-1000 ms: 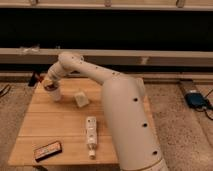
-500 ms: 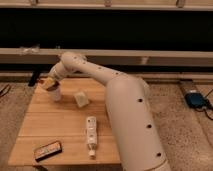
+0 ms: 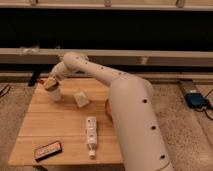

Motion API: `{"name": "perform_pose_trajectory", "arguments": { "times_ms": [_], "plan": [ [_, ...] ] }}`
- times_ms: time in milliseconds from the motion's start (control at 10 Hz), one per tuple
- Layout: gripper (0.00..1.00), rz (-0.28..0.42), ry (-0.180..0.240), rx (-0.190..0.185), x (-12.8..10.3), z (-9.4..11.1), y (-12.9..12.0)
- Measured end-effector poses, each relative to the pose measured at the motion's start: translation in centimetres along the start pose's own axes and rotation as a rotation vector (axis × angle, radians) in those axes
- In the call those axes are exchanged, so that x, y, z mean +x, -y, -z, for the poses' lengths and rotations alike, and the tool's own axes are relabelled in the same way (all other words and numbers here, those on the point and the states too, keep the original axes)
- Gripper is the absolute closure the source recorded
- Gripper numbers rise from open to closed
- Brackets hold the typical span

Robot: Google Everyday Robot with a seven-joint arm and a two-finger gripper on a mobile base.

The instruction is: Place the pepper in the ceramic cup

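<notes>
Arm: the white robot arm [image 3: 125,105] rises from the lower right and reaches across the table to its far left corner.
Table: a wooden table [image 3: 55,125] with a slatted top carries everything else.
Orange bowl: only a sliver of the orange bowl [image 3: 107,108] shows at the arm's left edge, and the arm hides the rest.
Bottle: a white tube-like bottle [image 3: 91,136] lies flat near the front, just left of the arm.
Packet: a dark flat packet [image 3: 47,150] lies at the front left corner, well apart from the cup.
White lump: a tilted white blocky object [image 3: 81,97] sits near the cup, on its right.
Ceramic cup: the ceramic cup [image 3: 54,94] stands upright at the far left, directly under the gripper.
Gripper: the gripper [image 3: 49,83] sits right at the cup's mouth. It stands part open, and what it holds cannot be told.
Pepper: it cannot be told apart from the gripper's tan end.
Change: half a second ago the gripper sat slightly further left, and it is now closer over the cup. The items on the table have not moved.
</notes>
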Motion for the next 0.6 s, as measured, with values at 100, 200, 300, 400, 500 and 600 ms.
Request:
{"name": "perform_pose_trajectory", "arguments": {
  "times_ms": [100,200,300,400,500,600],
  "plan": [
    [0.35,-0.002,-0.001,0.007,0.0,0.1,0.2],
    [0.35,-0.004,-0.004,0.021,0.2,0.2,0.7],
    [0.35,-0.01,-0.006,0.038,0.2,0.3,1.4],
    [0.35,-0.017,-0.01,0.052,0.5,0.5,2.1],
    [0.35,-0.029,-0.012,0.071,0.9,0.8,2.9],
    [0.35,-0.04,-0.012,0.085,1.2,1.0,3.5]
  ]
}}
